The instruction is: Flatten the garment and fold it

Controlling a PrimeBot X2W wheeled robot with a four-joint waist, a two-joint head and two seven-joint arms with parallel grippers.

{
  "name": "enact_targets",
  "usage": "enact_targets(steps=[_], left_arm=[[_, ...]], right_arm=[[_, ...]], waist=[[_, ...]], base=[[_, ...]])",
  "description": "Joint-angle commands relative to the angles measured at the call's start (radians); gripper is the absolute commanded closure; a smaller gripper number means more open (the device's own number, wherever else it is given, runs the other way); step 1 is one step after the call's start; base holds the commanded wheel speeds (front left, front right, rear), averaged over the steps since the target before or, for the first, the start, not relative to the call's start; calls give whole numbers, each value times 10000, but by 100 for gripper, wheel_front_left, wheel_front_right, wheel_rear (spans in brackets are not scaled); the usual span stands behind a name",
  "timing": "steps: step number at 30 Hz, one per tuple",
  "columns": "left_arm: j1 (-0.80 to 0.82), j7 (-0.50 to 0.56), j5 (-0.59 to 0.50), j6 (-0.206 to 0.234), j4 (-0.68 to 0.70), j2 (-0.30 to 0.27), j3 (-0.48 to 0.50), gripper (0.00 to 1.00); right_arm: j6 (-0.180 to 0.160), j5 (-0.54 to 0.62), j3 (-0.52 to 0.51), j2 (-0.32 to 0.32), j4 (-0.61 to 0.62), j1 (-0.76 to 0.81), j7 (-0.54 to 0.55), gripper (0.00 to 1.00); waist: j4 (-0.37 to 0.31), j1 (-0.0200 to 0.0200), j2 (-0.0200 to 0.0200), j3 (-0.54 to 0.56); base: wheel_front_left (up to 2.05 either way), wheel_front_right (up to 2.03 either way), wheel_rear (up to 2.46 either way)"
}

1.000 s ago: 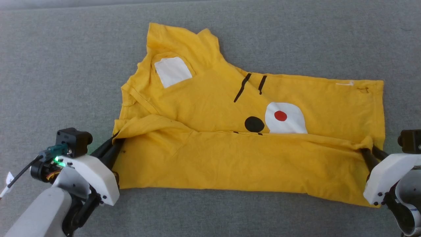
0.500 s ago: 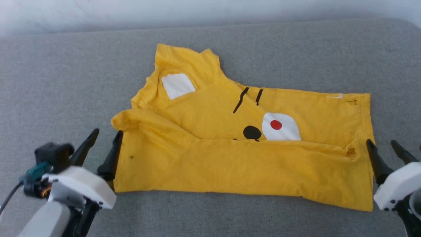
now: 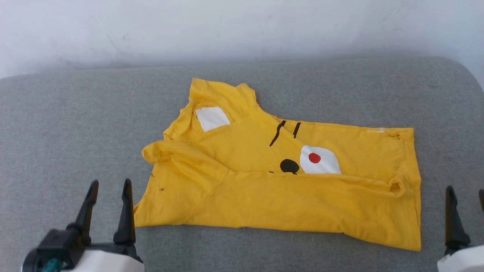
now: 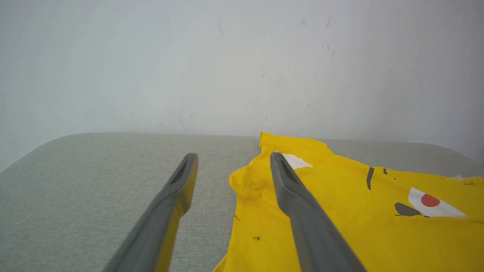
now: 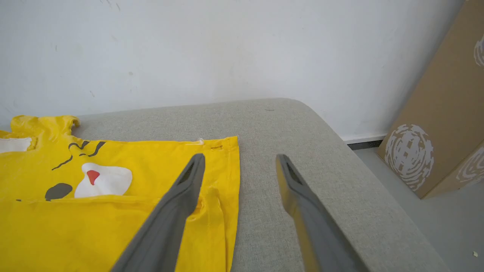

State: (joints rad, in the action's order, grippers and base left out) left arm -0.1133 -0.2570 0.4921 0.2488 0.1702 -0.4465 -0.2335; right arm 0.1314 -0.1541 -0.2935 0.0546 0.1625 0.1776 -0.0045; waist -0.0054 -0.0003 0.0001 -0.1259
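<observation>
The garment (image 3: 280, 189) is a bright yellow T-shirt lying on the grey cushion (image 3: 75, 124). Its near half is folded up over the front, and the fold line cuts across the cartoon print of white patches, a red dot and black marks. My left gripper (image 3: 110, 183) stands open just off the garment's left edge, holding nothing. In the left wrist view the left gripper (image 4: 233, 155) has one finger over the garment (image 4: 340, 219). My right gripper (image 3: 466, 189) is open beside the right hem. In the right wrist view the right gripper (image 5: 240, 156) straddles that edge of the garment (image 5: 94, 219).
A white wall (image 3: 242, 30) rises behind the cushion. The cushion's right end (image 5: 340, 158) rounds off and drops to the floor, where a brown cardboard box (image 5: 446, 124) leans. Bare grey cushion lies left, right and behind the garment.
Both grippers have opened, let go of the folded edge and drawn back toward me. The released corners lie on the garment. The head camera has tilted up, bringing the wall into view.
</observation>
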Motion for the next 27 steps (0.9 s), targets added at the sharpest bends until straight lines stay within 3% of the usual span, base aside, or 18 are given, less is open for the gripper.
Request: enact_targets(steps=[1,6,10,17,27], left_arm=[[-309,-43,-176,76,33,293,159,0],[-754,-45,-519,-80,-12,751,534,0],[-786,50,-621,-405,-300,568,562,0],[97,2332,64,-1277,-823,-72,30,0],[1181,5075,980,-1696,-2257,-469,-352,0]], right_arm=[[-7,-49,11,-38,-201,168,-301,0],[-7,-99,48,-40,-638,315,-784,0],[-7,65,112,-41,-801,259,-891,0],[-7,154,247,-42,-873,33,-849,0],[-7,134,405,-43,-922,-63,-697,0]], waist=[[19,3,-1,154],[37,3,-1,272],[51,3,-1,272],[36,3,-1,24],[-240,3,-1,-544]], base=[[0,0,0],[0,0,0],[0,0,0],[0,0,0],[0,0,0]])
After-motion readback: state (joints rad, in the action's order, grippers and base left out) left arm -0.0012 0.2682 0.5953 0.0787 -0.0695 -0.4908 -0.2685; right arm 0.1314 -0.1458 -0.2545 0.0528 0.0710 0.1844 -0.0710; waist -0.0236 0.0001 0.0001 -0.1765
